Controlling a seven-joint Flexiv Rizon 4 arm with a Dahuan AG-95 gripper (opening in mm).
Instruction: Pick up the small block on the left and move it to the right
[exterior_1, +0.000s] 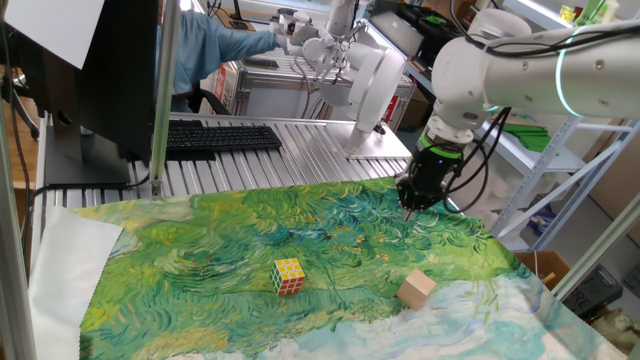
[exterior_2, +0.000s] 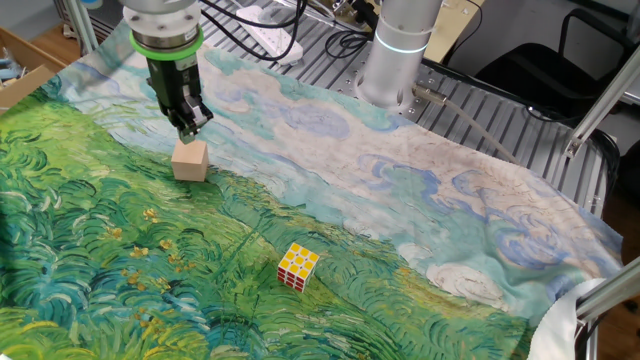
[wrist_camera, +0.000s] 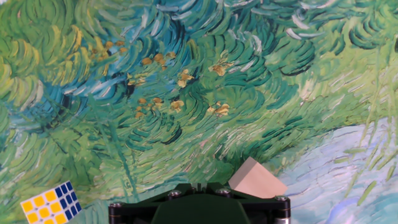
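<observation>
Tan wooden small block (exterior_1: 417, 289) sits on the painted cloth (exterior_1: 230, 250), bare faces, nothing gripping it. In the other fixed view I see it (exterior_2: 190, 160) just below the gripper (exterior_2: 190, 122), which hangs above it; whether the fingertips touch its top I cannot tell. From one fixed view the gripper (exterior_1: 411, 205) appears over the cloth's far edge, up and behind the block, so the two views read differently on depth. Fingers look close together in both fixed views, but I cannot tell the jaw gap for sure; nothing shows between them.

Hand view: I get the dark gripper base (wrist_camera: 199, 208) along the bottom edge, and the block (wrist_camera: 257, 180) peeking out right beside it, one corner pointing up. Fingertips don't show in this view.

Puzzle cube (exterior_2: 298, 266), yellow and white grid faces, rests on the green swirls well apart from the block. It sits near the cloth's middle in one fixed view (exterior_1: 288, 276), to the side of the block. In the hand view it is cut off at the lower left corner (wrist_camera: 50, 204), blue and yellow faces showing.

Cloth covers a ribbed metal table (exterior_1: 290, 150). Black keyboard (exterior_1: 220, 138) lies on the bare metal behind the cloth.
</observation>
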